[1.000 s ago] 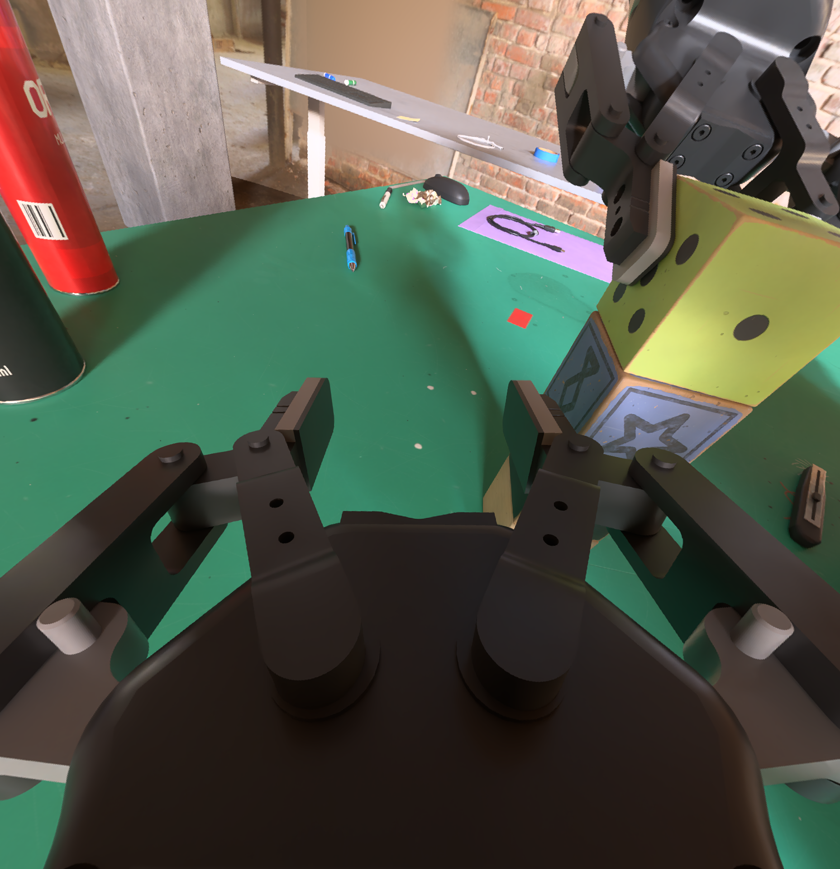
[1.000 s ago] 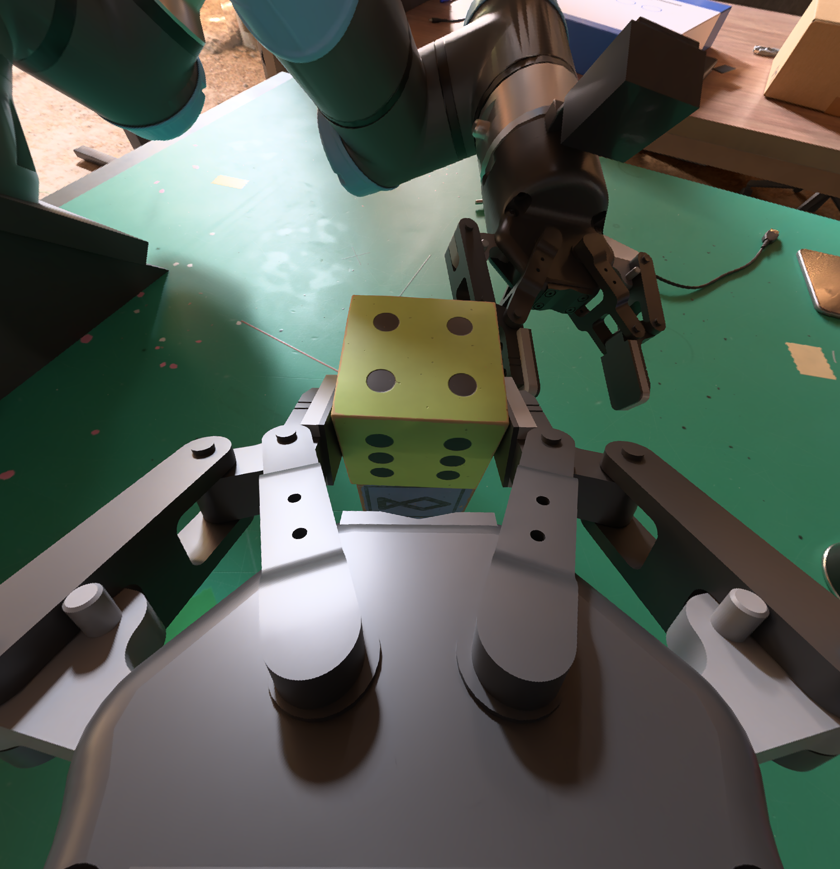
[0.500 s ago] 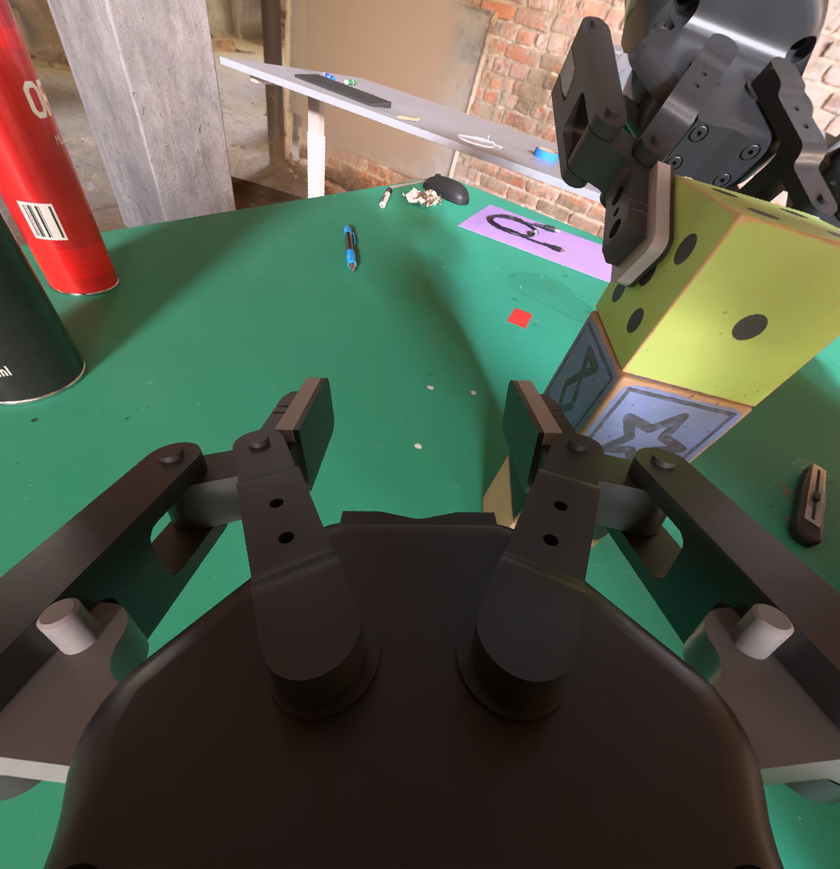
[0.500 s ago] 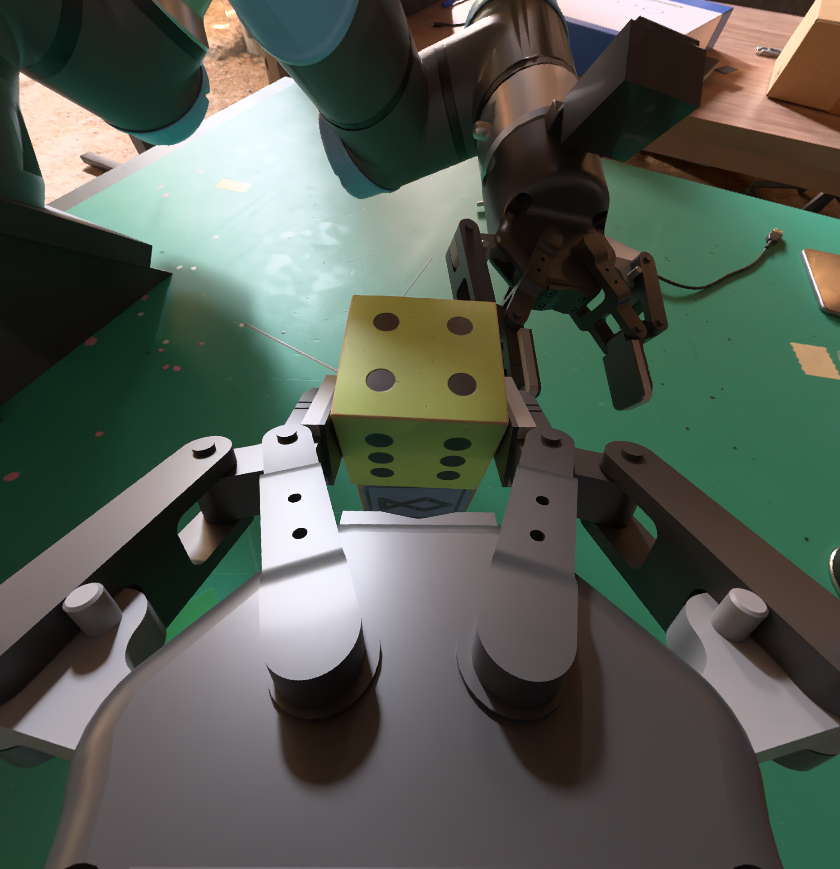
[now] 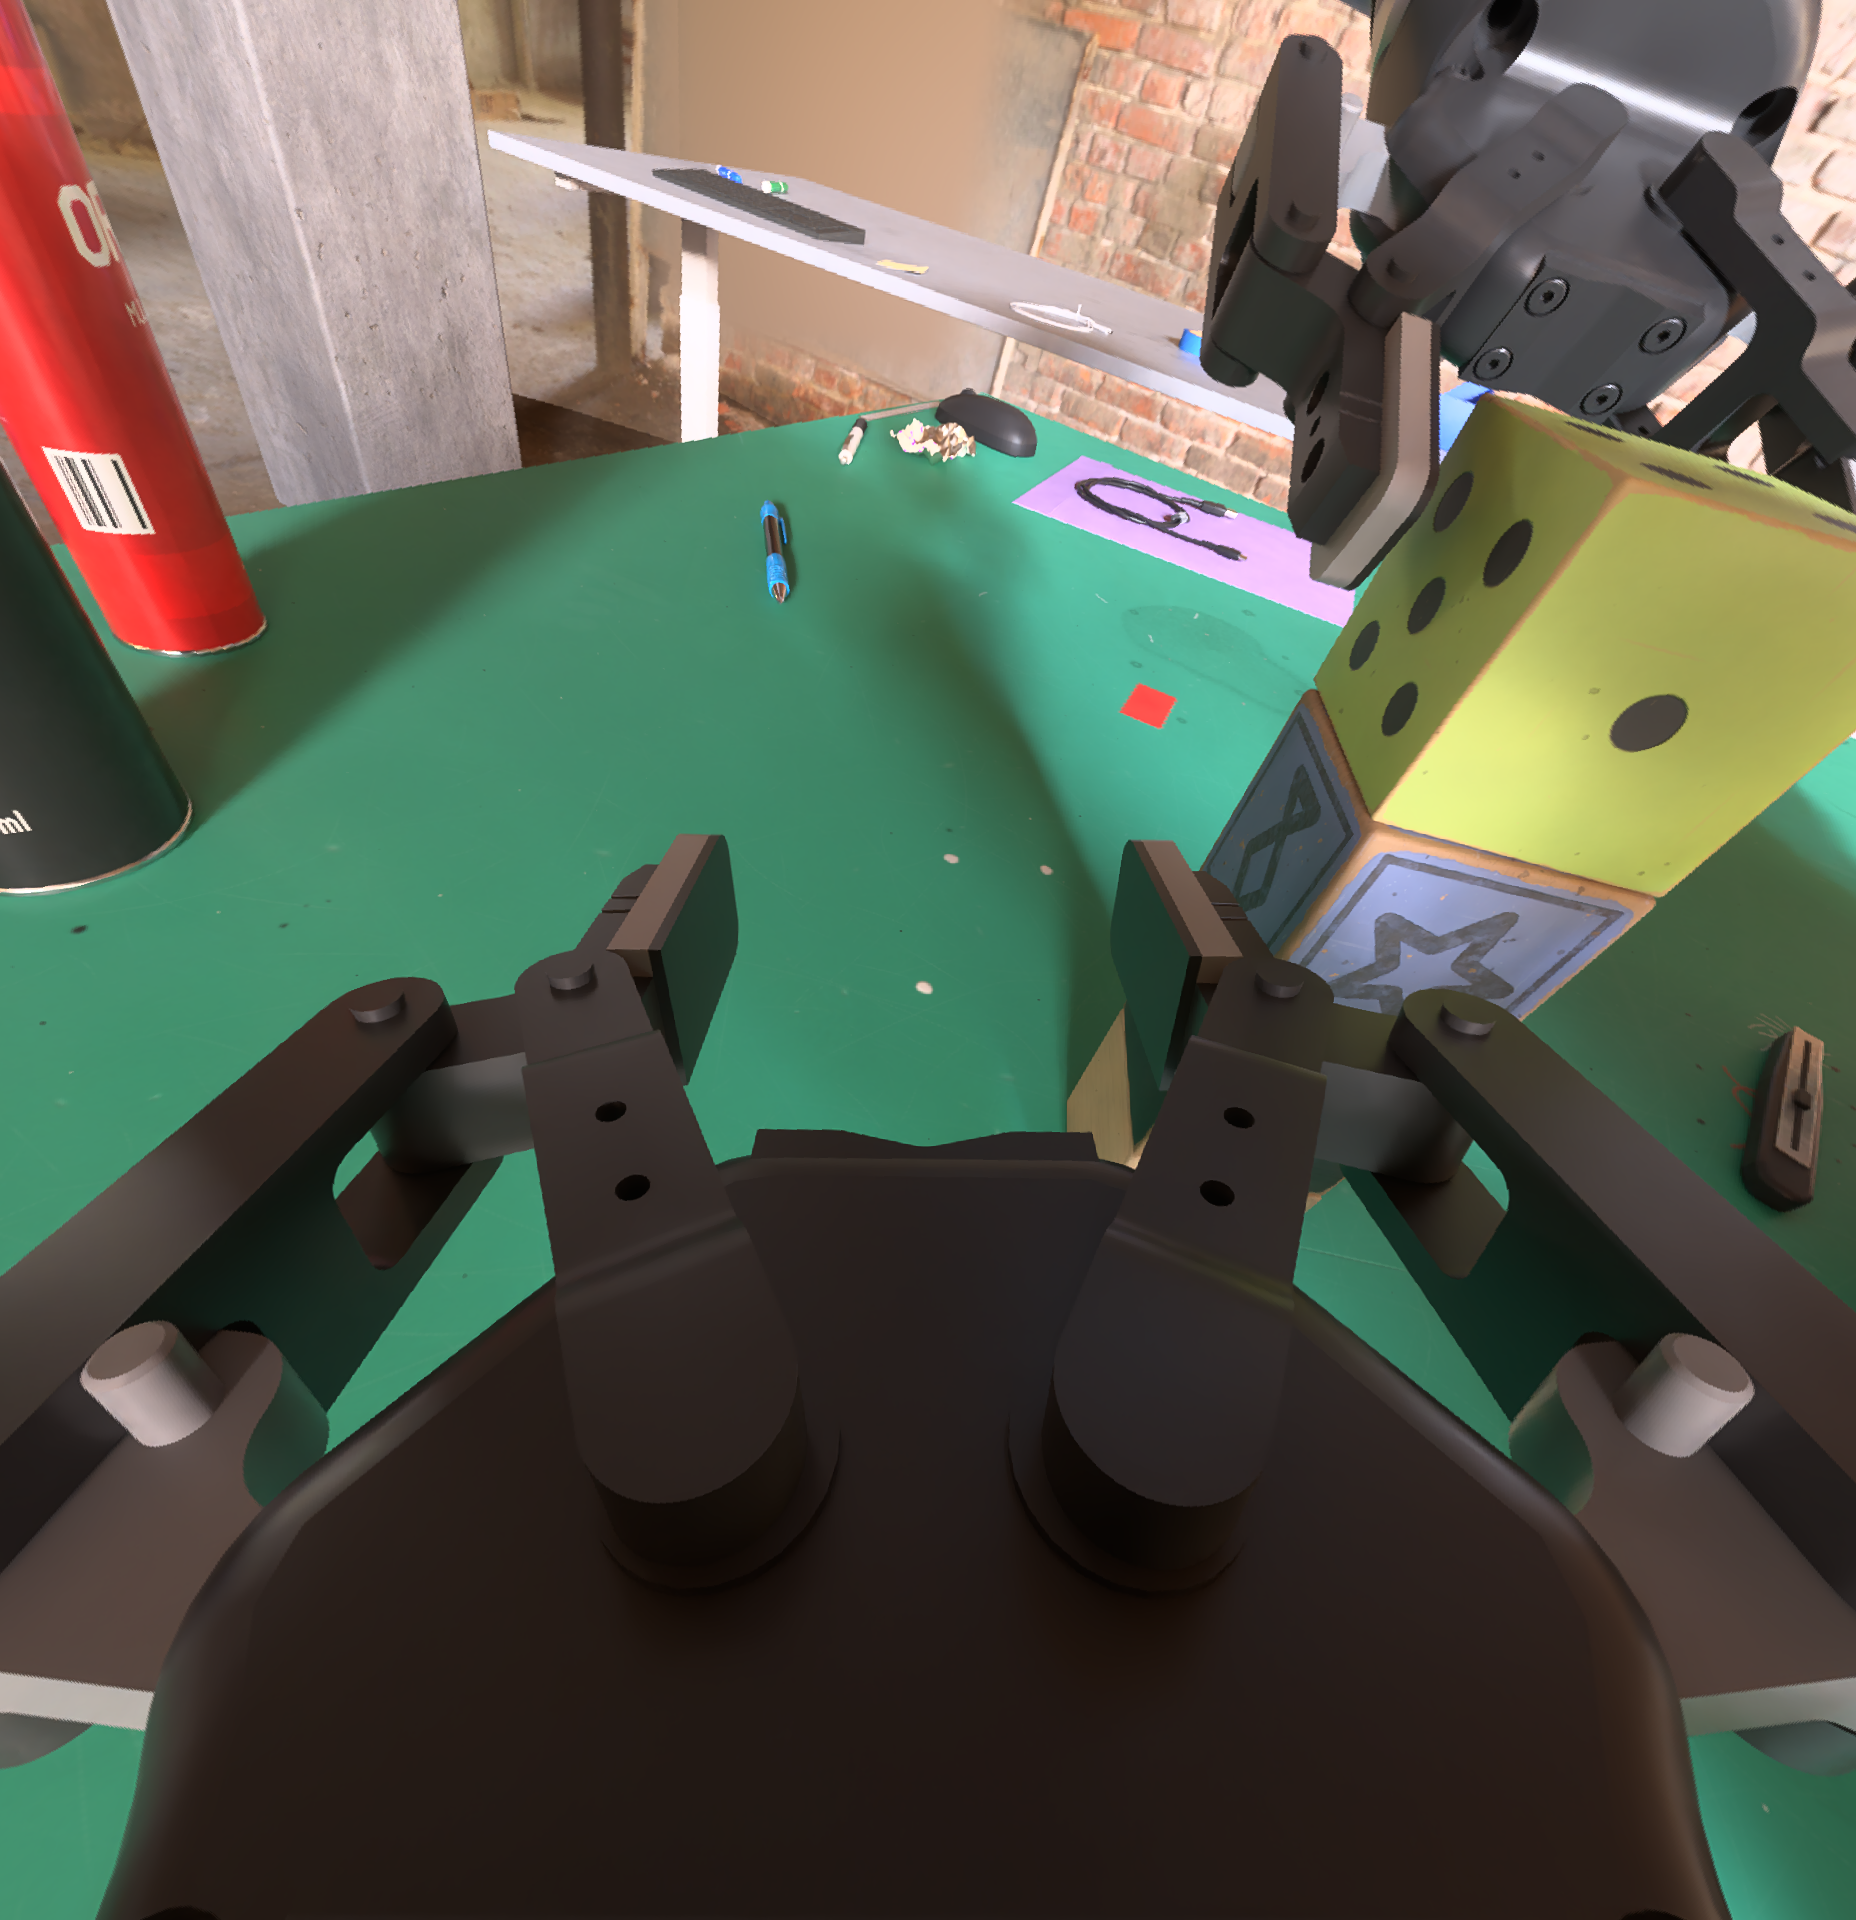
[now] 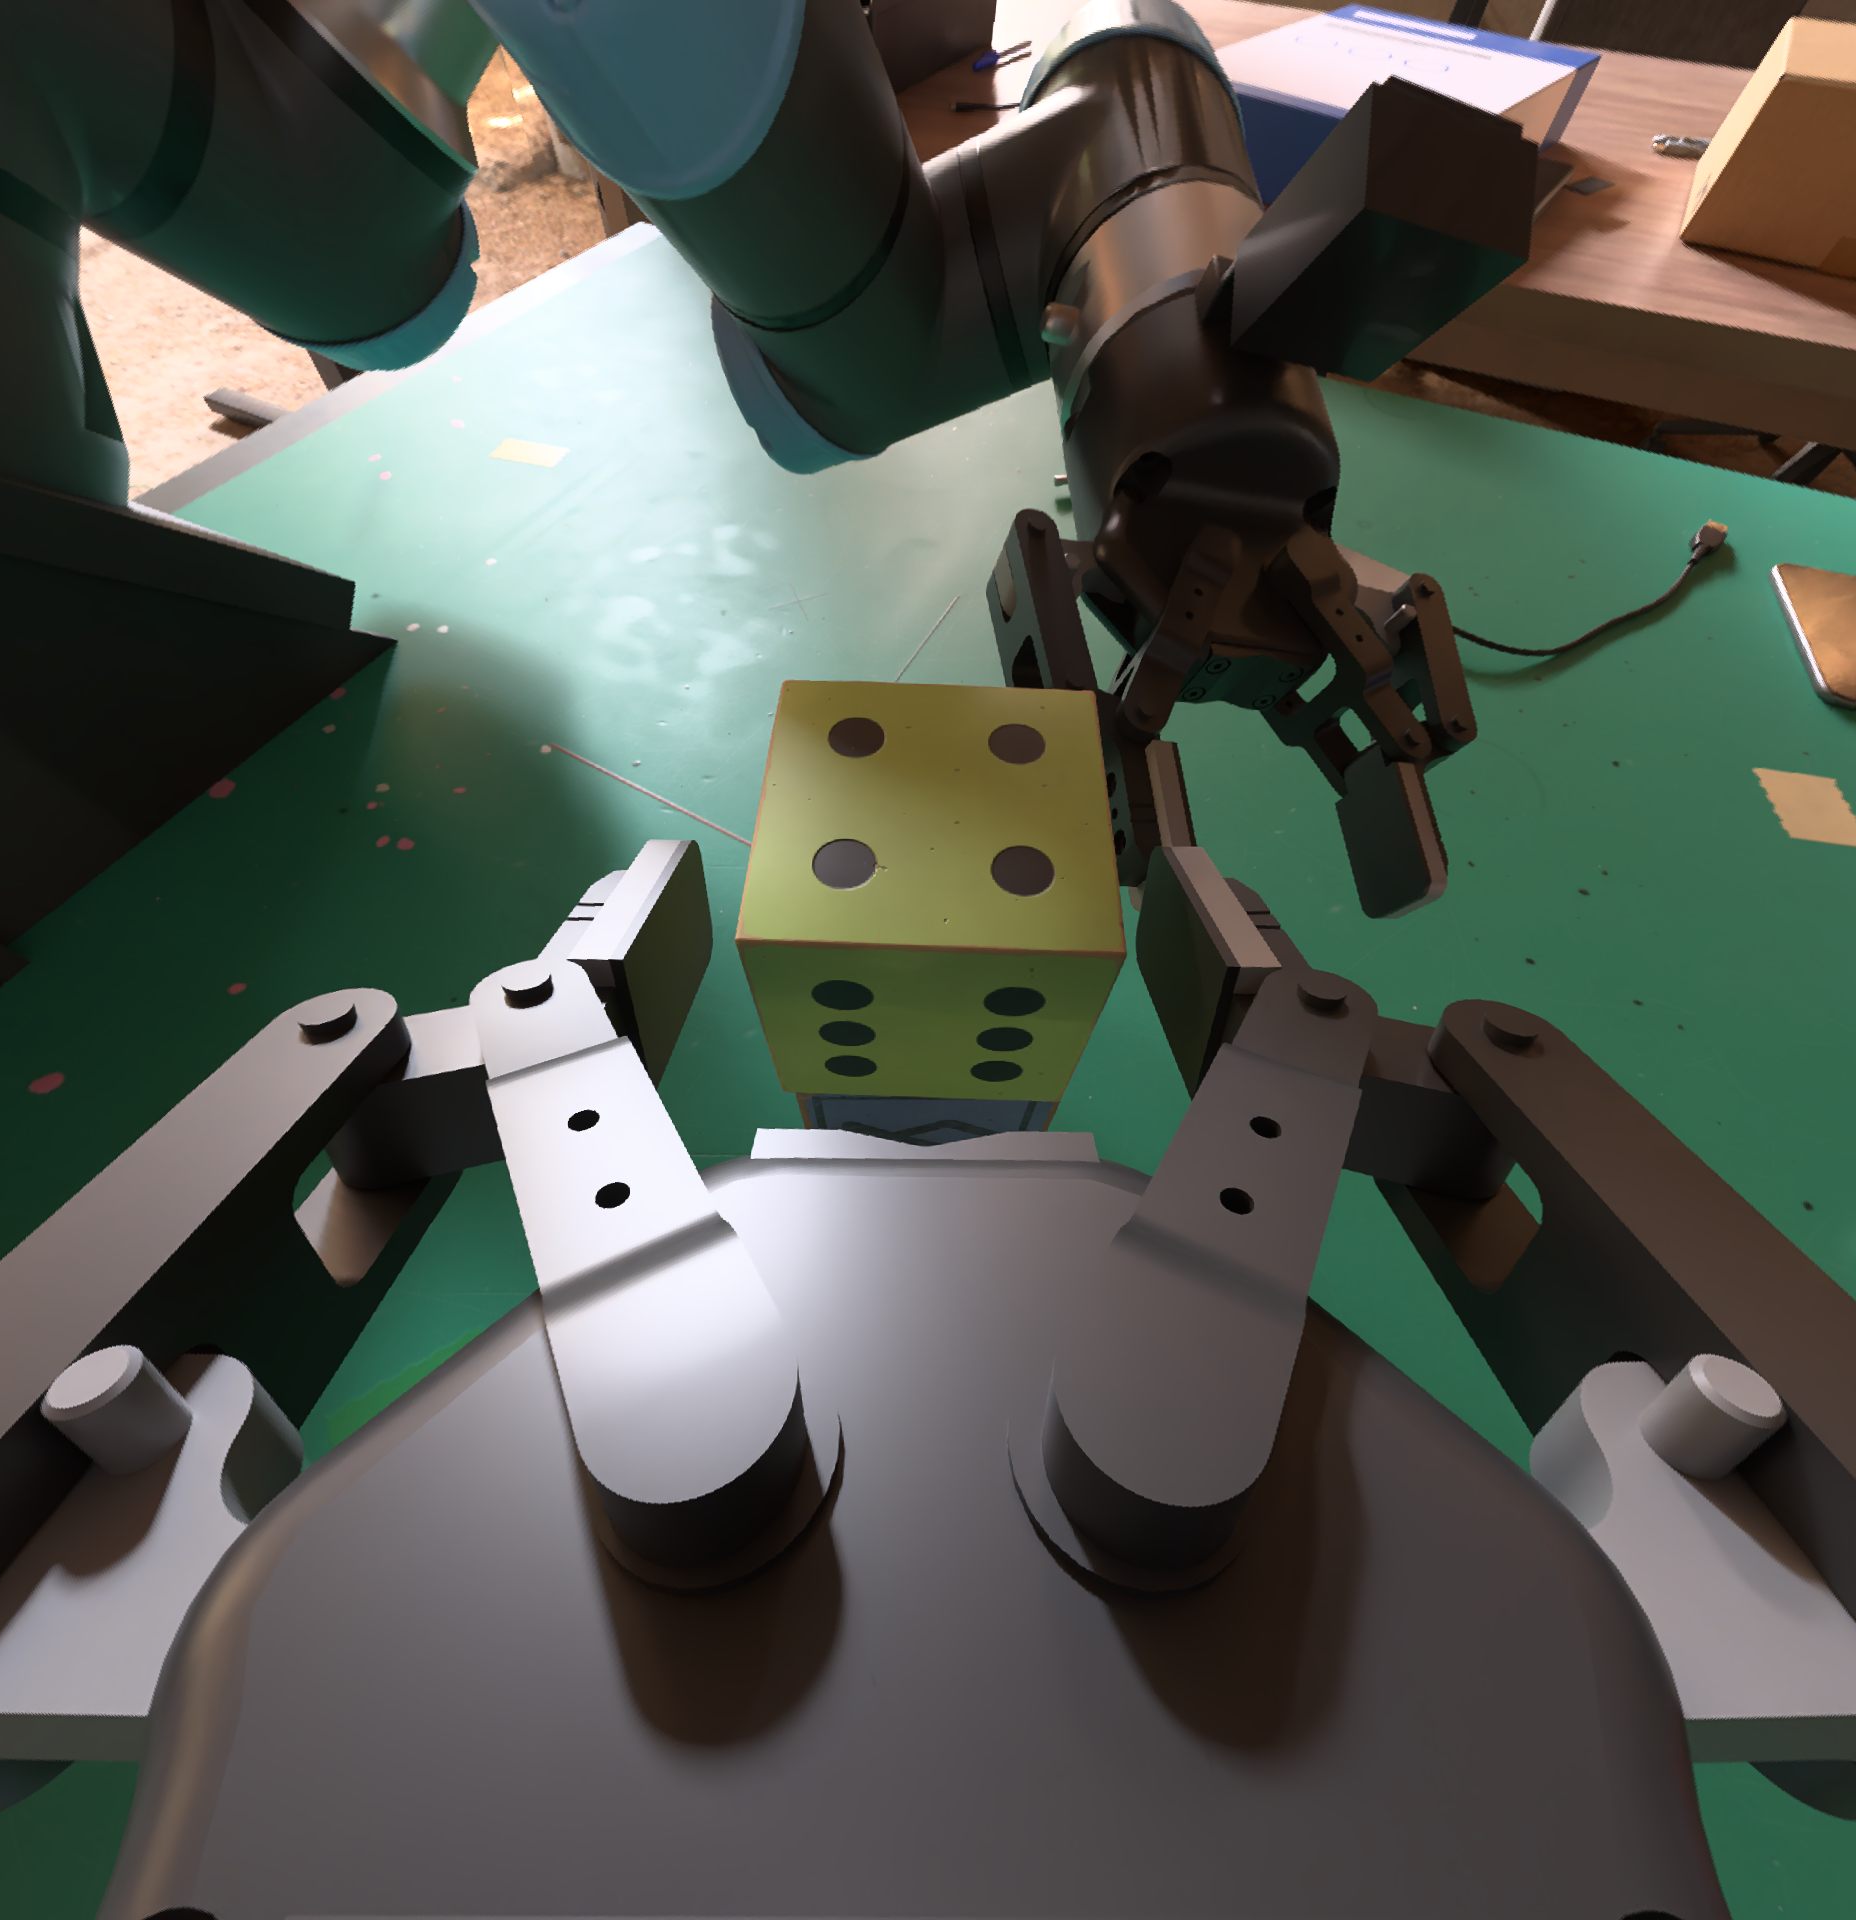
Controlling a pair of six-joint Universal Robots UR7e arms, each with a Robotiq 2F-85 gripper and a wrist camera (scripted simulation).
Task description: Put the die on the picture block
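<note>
Both wrist views show the left gripper spread and empty; only the left one shows the red can [image 5: 93, 343] far left. Rightward there, the yellow die [image 5: 1620, 665] sits atop the picture block [image 5: 1423, 935]. The right wrist view best shows the right gripper [image 6: 929, 935] parted, its pads clear of the die's flanks.

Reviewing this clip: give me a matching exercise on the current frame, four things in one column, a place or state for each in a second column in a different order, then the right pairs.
Things:
1. die
2. picture block
3. right gripper
4. blue pen

Places or states:
a. lies alone on the green table, far from the stack
b. open, a finger on each side of the die, not touching it
c. rests on top of the picture block
d. stands on the table under the die

Pairs: 1-c, 2-d, 3-b, 4-a
</note>
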